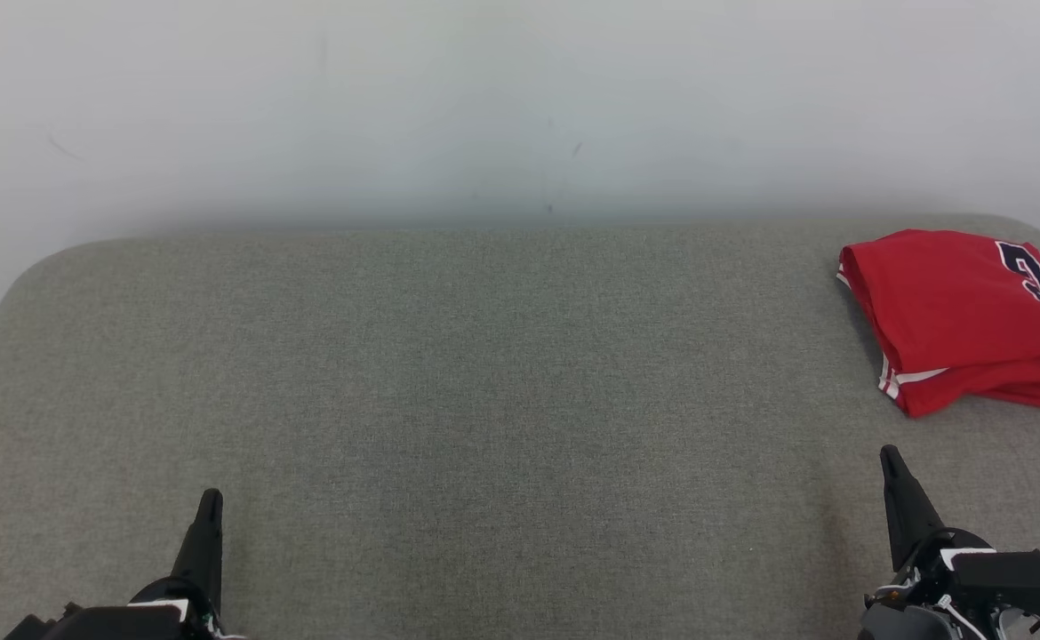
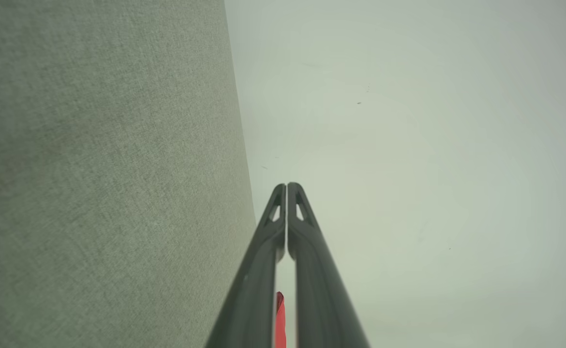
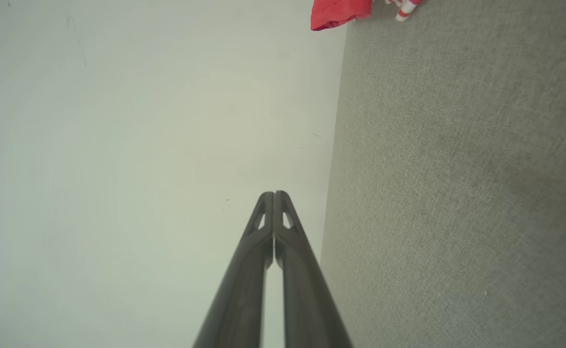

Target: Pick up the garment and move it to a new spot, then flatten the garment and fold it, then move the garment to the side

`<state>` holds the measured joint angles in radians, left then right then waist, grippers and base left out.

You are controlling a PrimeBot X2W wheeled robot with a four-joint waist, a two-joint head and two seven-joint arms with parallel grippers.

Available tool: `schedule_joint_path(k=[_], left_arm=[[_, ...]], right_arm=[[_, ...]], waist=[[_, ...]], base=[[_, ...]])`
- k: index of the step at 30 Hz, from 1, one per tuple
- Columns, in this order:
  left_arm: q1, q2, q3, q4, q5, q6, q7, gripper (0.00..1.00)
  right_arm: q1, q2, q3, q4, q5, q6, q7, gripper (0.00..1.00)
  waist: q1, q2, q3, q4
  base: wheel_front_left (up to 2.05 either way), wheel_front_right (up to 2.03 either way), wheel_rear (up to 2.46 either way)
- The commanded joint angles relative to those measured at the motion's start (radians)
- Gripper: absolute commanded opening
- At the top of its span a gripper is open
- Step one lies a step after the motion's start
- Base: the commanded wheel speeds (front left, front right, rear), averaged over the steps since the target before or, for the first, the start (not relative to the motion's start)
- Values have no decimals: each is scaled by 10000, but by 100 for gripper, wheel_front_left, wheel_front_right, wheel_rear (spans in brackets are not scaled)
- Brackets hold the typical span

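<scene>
Room for moving is wide: the bench (image 1: pixel 484 400) lies bare from its rounded far left corner across the middle to the near edge of the head view. Its far edge runs straight along a pale wall (image 1: pixel 484 107), which bears a few faint scuffs. The bench top is grey woven fabric, flat and unwrinkled.

The red jersey (image 1: pixel 956 311) lies folded at the far right corner, close to the far edge and cut off by the right border of the head view. A dark numeral edged in white shows on top, and white striped trim on its near left corner. In the right wrist view the jersey (image 3: pixel 341 12) shows at the top border, beside the bench edge.

The left gripper (image 1: pixel 210 498) sits at the lower left over bare fabric, well apart from the jersey, its jaws pressed together. The right gripper (image 1: pixel 890 455) sits at the lower right, near the jersey's front fold but not touching it, its jaws also pressed together on nothing.
</scene>
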<state>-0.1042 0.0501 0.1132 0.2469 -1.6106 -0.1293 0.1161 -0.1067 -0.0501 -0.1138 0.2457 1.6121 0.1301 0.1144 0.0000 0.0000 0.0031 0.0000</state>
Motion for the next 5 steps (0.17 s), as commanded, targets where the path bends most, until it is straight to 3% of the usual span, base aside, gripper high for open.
schedule_joint_path(k=[1, 5], left_arm=[[-92, -16, 22, -37, -45, -27, -3, 0], [-92, -16, 23, -37, -45, -27, -3, 0]], right_arm=[[-43, -1, -15, -20, 17, 11, 16, 0], [-43, -1, -15, -20, 18, 11, 16, 0]], waist=[[0, 0, 0, 0], [0, 0, 0, 0]], base=[[0, 0, 0], [0, 0, 0]])
